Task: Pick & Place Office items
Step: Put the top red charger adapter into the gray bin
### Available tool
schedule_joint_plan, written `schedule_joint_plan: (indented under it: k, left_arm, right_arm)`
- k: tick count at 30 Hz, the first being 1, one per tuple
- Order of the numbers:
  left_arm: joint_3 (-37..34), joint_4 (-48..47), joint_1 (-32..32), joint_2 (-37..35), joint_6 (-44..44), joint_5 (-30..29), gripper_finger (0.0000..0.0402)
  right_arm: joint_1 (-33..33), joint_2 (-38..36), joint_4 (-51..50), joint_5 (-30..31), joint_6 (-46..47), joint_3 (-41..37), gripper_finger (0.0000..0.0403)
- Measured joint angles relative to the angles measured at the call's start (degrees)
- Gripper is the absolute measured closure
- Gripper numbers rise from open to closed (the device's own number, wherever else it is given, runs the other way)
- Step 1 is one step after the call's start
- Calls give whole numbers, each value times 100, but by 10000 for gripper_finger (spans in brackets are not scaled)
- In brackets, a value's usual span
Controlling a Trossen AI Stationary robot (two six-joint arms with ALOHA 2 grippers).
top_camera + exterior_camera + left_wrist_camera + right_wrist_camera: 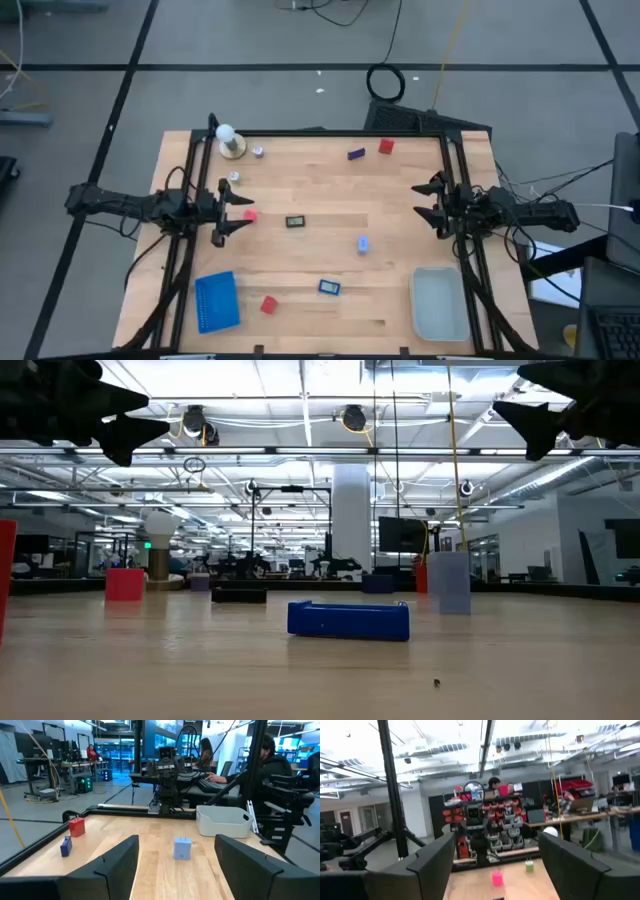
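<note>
From overhead, the left gripper point(232, 208) hangs over the left side of the wooden table point(330, 300), its fingers spread and holding nothing, with a small red block point(249, 215) just beside it and a black rectangular piece point(295, 221) a little farther toward the middle. The right gripper point(430, 203) hangs over the right side, spread the same way and just as empty. The rest of the office items lie scattered: a dark blue bit point(356, 154) and another red block point(386, 147) near the far edge, a pale-blue piece point(362, 243) near the centre, a blue piece point(329, 287) and a third red block point(268, 304) toward the near edge. A blue ribbed tray point(216, 301) sits in the near left corner, a pale translucent bin point(439, 301) in the near right, and a white ball on a tan base point(230, 141) at the far left. From table height, the blue piece point(348, 619) lies closest, with the pale-blue piece point(449, 582) standing behind it to the right and a red block point(124, 583) off to the left; both grippers show as dark shapes high above the wood. Past the left wrist's parted fingers point(110, 865) stand the pale-blue piece point(182, 848), a red block point(76, 826), a dark blue bit point(65, 846) and the bin point(222, 820), with people seated beyond the table. Past the right wrist's parted fingers point(432, 862), a pinkish-red block point(497, 879) rests on the table.
</note>
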Motion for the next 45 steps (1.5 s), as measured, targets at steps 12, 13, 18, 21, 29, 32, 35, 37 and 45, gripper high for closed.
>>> schedule_joint_plan:
  k: [12, 13, 18, 21, 29, 32, 35, 37, 45]
  left_arm:
    - [0, 42, 93, 0, 413, -484, 142]
    - [0, 40, 140, 0, 413, -502, 142]
    - [0, 40, 392, 0, 379, -543, 142]
    - [0, 40, 548, 0, 366, -545, 142]
    - [0, 40, 915, 0, 323, -538, 142]
    - [0, 40, 1037, -2, 314, -538, 142]
    - [0, 40, 1164, 0, 246, -537, 142]
    - [0, 40, 1240, 0, 158, -534, 142]
    - [0, 36, 1430, 0, -140, -510, 142]
  right_arm:
    - [-6, 717, -679, 1280, -393, 198, 124]
    - [-6, 838, -842, 1396, -471, 273, 124]
    - [-158, 1501, -1522, 1807, -827, 1126, 124]
    - [-451, 1934, -2068, 1786, -969, 1640, 124]
    - [-1829, 2842, -2987, 1751, -1070, 2876, 124]
    - [-2492, 3169, -3361, 1264, -916, 3219, 124]
    - [-3191, 3518, -3553, 166, -749, 3458, 124]
    - [-3616, 3757, -3545, -561, -654, 3545, 124]
    - [-5048, 4848, -3558, -1805, -616, 3812, 124]
